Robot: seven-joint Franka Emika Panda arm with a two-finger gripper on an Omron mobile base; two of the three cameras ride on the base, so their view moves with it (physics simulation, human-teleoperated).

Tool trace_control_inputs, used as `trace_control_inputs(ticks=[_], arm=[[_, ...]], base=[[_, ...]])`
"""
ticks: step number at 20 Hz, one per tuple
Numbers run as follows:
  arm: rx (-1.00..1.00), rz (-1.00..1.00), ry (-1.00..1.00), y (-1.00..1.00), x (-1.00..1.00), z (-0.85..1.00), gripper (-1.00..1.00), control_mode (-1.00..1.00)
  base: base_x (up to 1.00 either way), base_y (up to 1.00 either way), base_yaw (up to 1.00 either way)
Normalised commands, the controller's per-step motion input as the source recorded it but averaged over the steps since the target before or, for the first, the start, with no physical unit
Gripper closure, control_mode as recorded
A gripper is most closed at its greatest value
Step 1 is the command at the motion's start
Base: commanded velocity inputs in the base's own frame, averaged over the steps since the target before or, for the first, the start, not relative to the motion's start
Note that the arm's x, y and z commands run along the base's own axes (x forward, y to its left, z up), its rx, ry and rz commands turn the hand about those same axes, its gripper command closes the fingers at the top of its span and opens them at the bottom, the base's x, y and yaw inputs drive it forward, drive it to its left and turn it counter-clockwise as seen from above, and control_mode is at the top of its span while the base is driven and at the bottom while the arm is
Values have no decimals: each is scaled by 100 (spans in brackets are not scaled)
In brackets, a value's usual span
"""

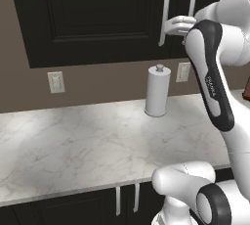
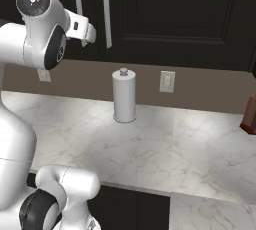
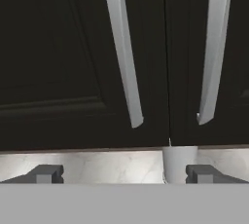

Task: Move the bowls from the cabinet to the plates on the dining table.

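Observation:
The near-black cabinet [image 1: 97, 18] [image 2: 175, 19] [image 3: 58, 62] hangs over the counter with both doors shut. Its two slim silver handles [image 1: 165, 13] [image 3: 124, 57] run side by side along the door seam. My gripper [image 1: 171, 26] [image 2: 91, 35] [image 3: 125, 173] is raised just in front of the lower ends of those handles, open, with nothing between its fingers. The bowls are hidden behind the doors. The plates and the dining table are out of view.
A white paper towel roll [image 1: 157, 92] [image 2: 124, 96] stands at the back of the marble counter [image 1: 73, 141] [image 2: 175, 144], below the handles. Wall outlets [image 1: 56, 82] [image 2: 167, 81] sit on the brown backsplash. A brown object [image 2: 250, 116] stands at the far right edge.

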Motion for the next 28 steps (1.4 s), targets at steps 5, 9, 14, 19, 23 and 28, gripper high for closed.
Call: trace_control_inputs(ticks=[5,9,14,19,23,28], arm=[[0,4,0,14,17,0,-100,-100],[0,10,2,0,43,0,-100,-100],[0,8,7,0,44,0,-100,-100],[0,2,8,0,18,4,-100,-100],[-3,0,8,0,13,1,-100,-100],[-5,0,5,0,14,0,-100,-100]], base=[[0,0,0],[0,0,0],[0,0,0],[0,0,0],[0,0,0],[0,0,0]])
